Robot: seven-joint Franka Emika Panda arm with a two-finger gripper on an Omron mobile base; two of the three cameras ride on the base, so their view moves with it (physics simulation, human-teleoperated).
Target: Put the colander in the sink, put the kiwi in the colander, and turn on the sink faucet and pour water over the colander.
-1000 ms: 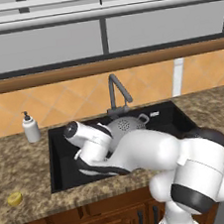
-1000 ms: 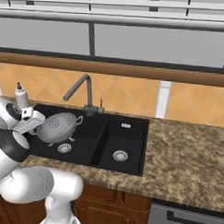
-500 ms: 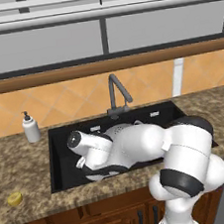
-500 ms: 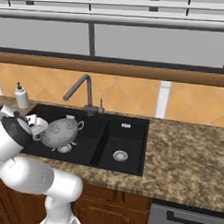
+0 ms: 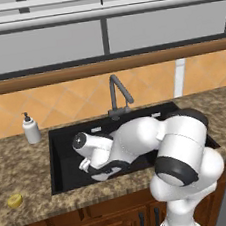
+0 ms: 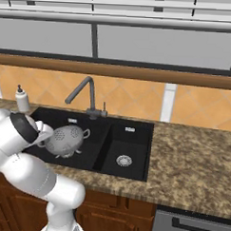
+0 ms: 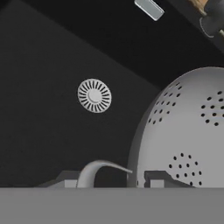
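The silver colander (image 6: 66,140) hangs upright low in the large basin of the black sink (image 6: 136,130), beside my hand. In the hand view its perforated dome (image 7: 188,140) is at the right, and one loop handle (image 7: 103,167) lies between my gripper's (image 7: 109,178) finger tips, which are shut on it. The basin's drain (image 7: 94,95) lies beyond. The kiwi (image 5: 15,200) rests on the counter at the front left, far from the gripper. The dark faucet (image 5: 116,92) stands behind the sink with no water running. In the left base view my arm hides the colander.
A white soap bottle (image 5: 31,129) stands on the counter left of the sink. The smaller basin (image 6: 124,160) lies to the right. Speckled brown counter (image 6: 191,159) runs on both sides, with a tiled wall behind.
My arm has bent lower into the large basin and carried the colander down and slightly forward with it. The kiwi and the faucet have not moved.
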